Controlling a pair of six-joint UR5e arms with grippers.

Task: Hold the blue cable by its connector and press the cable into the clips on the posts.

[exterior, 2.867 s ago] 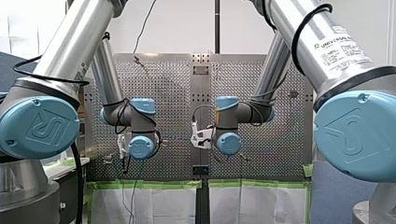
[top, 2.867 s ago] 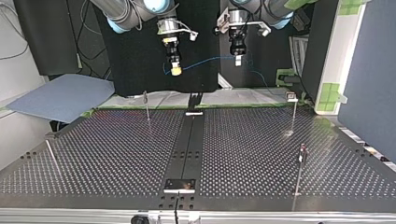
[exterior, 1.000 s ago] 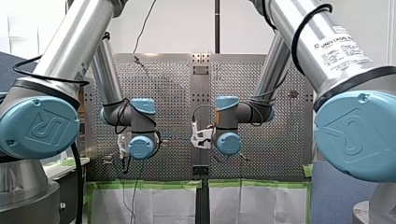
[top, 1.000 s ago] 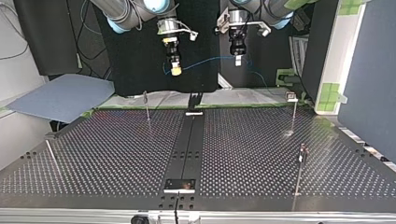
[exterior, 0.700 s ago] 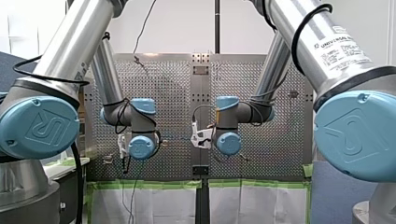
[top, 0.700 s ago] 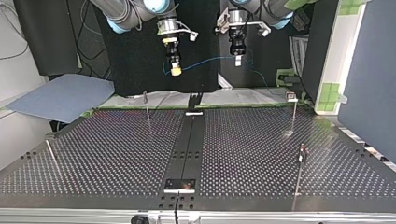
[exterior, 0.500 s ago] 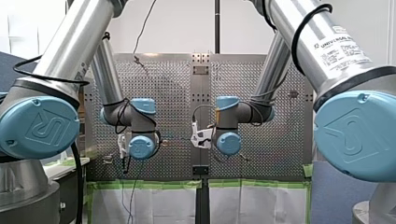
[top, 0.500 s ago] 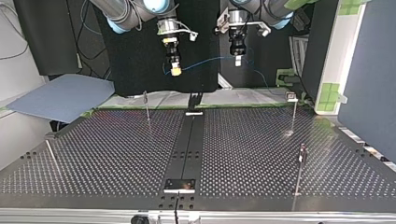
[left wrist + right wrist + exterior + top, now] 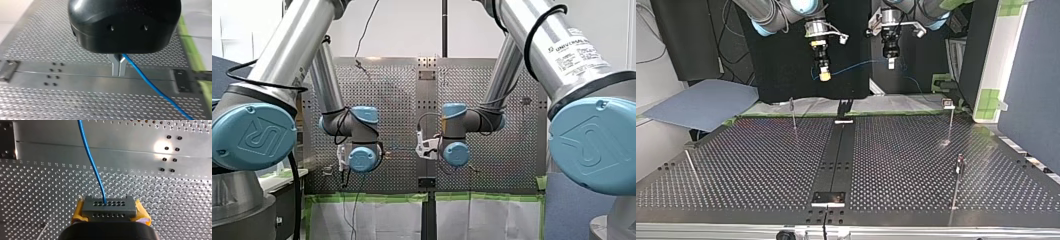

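A thin blue cable (image 9: 856,65) hangs in the air between my two grippers, high above the far edge of the perforated table (image 9: 761,165). My right gripper (image 9: 109,210), with yellow pads, is shut on the cable's grey connector (image 9: 110,205); in the top view this right gripper (image 9: 824,76) is left of centre. My left gripper (image 9: 119,71) has its metal fingers shut on the blue cable (image 9: 150,85) further along; in the top view this left gripper (image 9: 891,63) is right of centre. Thin posts with clips (image 9: 792,103) (image 9: 948,104) (image 9: 960,160) stand on the table below.
A dark rail (image 9: 836,155) runs down the table's middle with a small plate (image 9: 828,198) at its near end. Another post (image 9: 691,167) leans at the top view's left. Green tape and white sheeting (image 9: 811,106) line the far edge. A blue-grey board (image 9: 701,102) lies beyond the left corner.
Both arms have barely moved. My left gripper has edged slightly upward in the top view, and both grips on the cable are unchanged.
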